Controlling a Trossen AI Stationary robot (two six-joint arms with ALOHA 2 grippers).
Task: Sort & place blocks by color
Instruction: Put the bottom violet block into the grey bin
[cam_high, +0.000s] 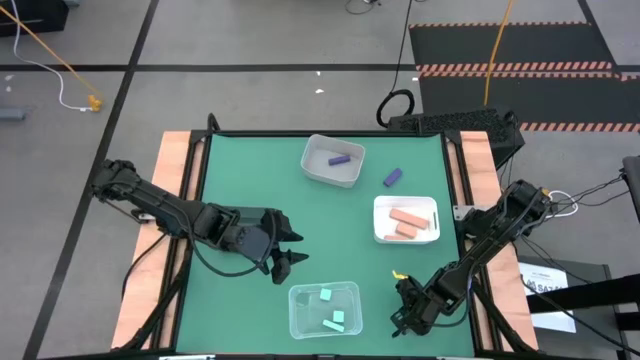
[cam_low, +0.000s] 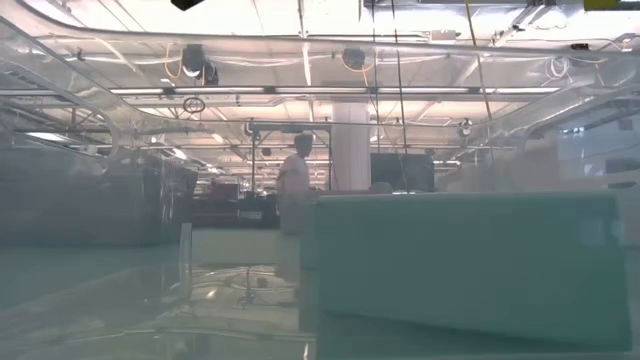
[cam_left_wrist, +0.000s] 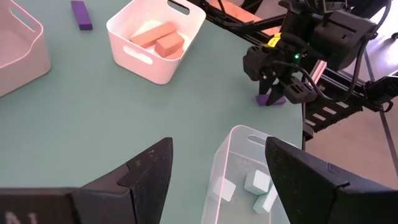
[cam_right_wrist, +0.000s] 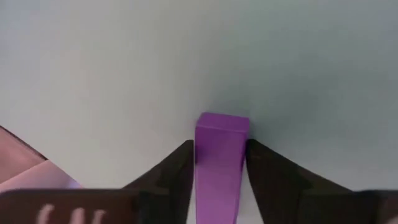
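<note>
Background around my workspace: trays, cabling, one bystander.
Green desk (cam_high: 250, 170) carries three trays: grey tray (cam_high: 318, 172) at the far edge, white tray (cam_high: 381, 230) toward my right side, clear tray (cam_high: 305, 322) at the near edge. Orange cable (cam_high: 45, 45) and white cable (cam_high: 62, 85) run across the grey floor (cam_high: 250, 40); striped black mat (cam_high: 520, 70) beyond the desk. Low view: person (cam_low: 293, 180) standing in the room behind.
</note>
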